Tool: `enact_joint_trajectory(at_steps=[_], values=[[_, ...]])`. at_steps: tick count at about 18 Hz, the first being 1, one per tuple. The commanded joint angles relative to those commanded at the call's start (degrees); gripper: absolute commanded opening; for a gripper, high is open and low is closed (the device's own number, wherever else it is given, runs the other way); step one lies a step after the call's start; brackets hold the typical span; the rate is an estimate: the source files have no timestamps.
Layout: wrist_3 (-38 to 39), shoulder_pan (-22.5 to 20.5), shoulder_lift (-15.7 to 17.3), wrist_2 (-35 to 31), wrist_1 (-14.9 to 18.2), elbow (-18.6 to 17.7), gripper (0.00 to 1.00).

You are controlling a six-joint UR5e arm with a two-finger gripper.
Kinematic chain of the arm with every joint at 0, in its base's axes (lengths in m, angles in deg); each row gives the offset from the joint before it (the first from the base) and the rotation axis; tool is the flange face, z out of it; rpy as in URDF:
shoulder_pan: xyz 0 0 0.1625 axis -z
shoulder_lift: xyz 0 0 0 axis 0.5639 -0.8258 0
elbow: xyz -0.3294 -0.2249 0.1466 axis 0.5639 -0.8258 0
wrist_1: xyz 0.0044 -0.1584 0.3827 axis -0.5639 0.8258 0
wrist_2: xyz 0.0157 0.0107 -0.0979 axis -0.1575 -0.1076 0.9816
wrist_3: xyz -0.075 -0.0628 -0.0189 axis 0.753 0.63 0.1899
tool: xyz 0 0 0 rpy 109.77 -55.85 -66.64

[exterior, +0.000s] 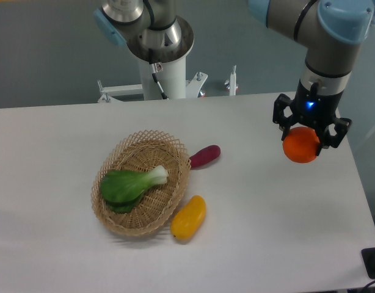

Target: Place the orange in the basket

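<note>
1. The tool [303, 141] hangs over the right part of the white table [267, 244], its black fingers [287, 121] pinching the orange [300, 145] from both sides.
2. The orange sits between the fingers, its lower half showing below them; it hangs well clear of the table.
3. A small blue light glows on the wrist just above the tool.
4. The basket [114, 217] lies on the left-centre part of the table, well apart from the orange.
5. Inside the basket lies a green leafy vegetable [129, 184] with a pale stalk end pointing to the right and far side.
6. A yellow fruit [189, 218], long and rounded, lies on the table just beside the near right rim of the basket, touching it or nearly so.
7. A dark purple vegetable [205, 155], short and oblong, lies at the far right rim of the basket, one end against the weave.
8. The arm's white base post [169, 76] stands at the far edge of the table, behind the basket.
9. A dark object [374, 262] shows at the near right corner, cut off by the frame edge.
</note>
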Motion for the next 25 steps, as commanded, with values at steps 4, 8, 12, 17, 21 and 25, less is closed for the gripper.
enact_joint_trajectory(at_steps=[4,8,12,17,21,25], values=[[0.0,0.1,0.0,0.1,-0.4,-0.8,0.50],[0.1,0.0,0.1,0.1,-0.4,-0.6,0.50],[0.3,0.3,-0.1,0.1,-0.4,-0.8,0.50],[4.1,1.5,-0.2,0.1,-0.4,-1.2,0.50],[15.0,6.2,-0.9,-0.1,-2.3,-1.7,0.50],[27.0,11.3,-1.5,0.0,-5.2,-3.7,0.51]])
